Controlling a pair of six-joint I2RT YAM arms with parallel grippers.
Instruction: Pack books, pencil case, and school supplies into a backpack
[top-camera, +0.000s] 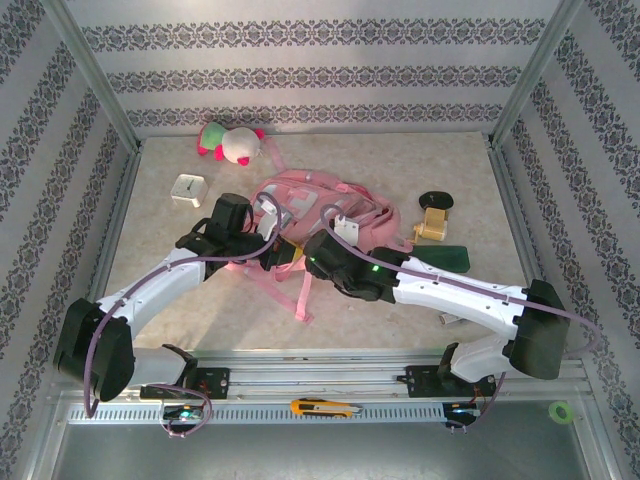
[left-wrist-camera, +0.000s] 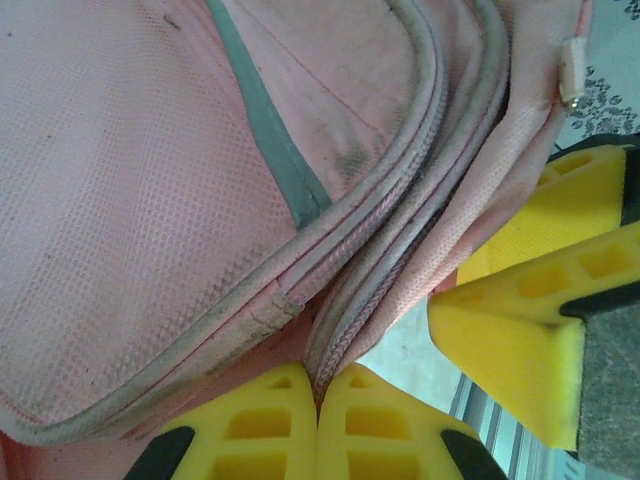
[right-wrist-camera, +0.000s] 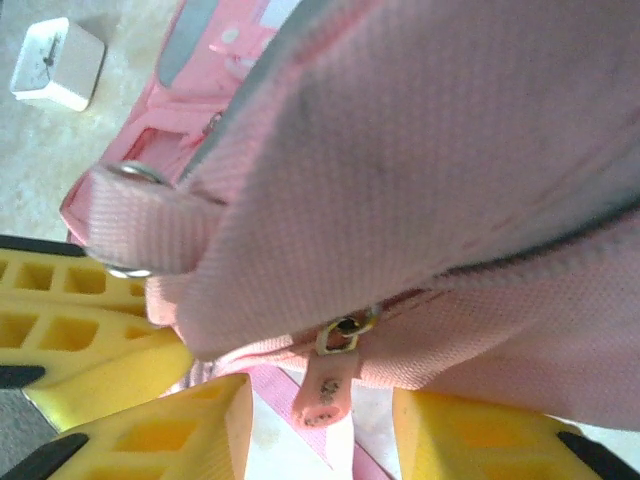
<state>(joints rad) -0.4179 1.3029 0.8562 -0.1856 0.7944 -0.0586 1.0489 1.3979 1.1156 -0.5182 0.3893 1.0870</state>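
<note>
The backpack lay mid-desk, with both arms reaching onto its near edge. Through the left wrist camera I saw the left fingers pressed together, pinching the bag's zipped seam. The right fingers stood apart, one on either side of a pink zipper pull hanging from the bag. The pencil case lay on the desk, right of the bag.
</note>
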